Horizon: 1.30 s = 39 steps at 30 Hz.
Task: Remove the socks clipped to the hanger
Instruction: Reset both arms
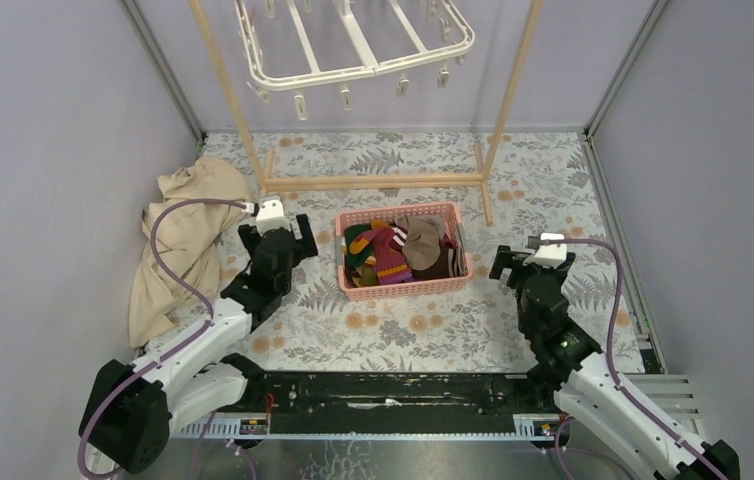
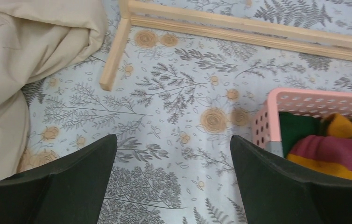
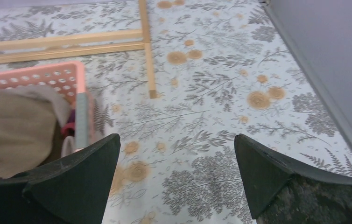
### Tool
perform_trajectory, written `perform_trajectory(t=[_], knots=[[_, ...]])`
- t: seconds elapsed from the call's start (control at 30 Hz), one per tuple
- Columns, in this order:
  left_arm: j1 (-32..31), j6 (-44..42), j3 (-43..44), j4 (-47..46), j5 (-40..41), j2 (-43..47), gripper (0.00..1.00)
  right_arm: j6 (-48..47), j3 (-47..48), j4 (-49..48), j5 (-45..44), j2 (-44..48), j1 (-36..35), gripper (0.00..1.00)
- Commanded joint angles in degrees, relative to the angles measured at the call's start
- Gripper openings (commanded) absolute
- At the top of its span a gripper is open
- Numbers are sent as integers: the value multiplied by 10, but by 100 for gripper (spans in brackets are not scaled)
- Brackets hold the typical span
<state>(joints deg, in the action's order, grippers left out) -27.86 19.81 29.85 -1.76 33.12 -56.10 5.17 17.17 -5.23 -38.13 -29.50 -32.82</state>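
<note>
The colourful long fabric socks (image 1: pixel 388 252) lay heaped in the pink plastic basket (image 1: pixel 403 289) at centre frame, the white plastic rectangular hanger (image 1: pixel 333 73) at top bare; left gripper (image 2: pixel 173 140) and right gripper (image 3: pixel 176 137) flanked the basket, wide and empty, seemingly with nothing left to unclip

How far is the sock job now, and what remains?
Done, it seems: the visible part of the hanger shows only bare clips, and the socks lie piled in the pink basket. In hand: nothing; the left claw and right claw are open and empty. Left: nothing visible.
</note>
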Motion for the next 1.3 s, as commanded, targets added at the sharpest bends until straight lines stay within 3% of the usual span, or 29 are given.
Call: perform_trajectory(t=[0.0,0.2,0.37,0.57,0.63,0.77,0.87,1.17,1.27], knots=[[12,-87,-45,-175,42,-16,99,-89,-73,-232,-96,0,5,100],[22,-151,-94,-282,10,-57,99,-127,-155,-489,-92,-128,28,100],[42,-190,-118,-371,-12,-101,99,-101,-155,-611,-52,-284,91,100],[91,-174,-162,-478,-66,-156,99,-72,-144,-731,-54,-444,132,99],[105,-172,-152,-473,-89,-167,99,-98,-152,-812,-49,-488,138,100],[141,-159,-136,-492,-133,-199,99,-116,-146,-825,-38,-521,141,100],[176,-147,-116,-479,-177,-217,99,-124,-143,-911,-46,-605,150,100],[213,-169,-100,-497,-219,-248,99,-119,-96,-818,3,-599,171,100],[222,-178,-108,-525,-242,-258,99,-100,-71,-731,66,-581,196,100]])
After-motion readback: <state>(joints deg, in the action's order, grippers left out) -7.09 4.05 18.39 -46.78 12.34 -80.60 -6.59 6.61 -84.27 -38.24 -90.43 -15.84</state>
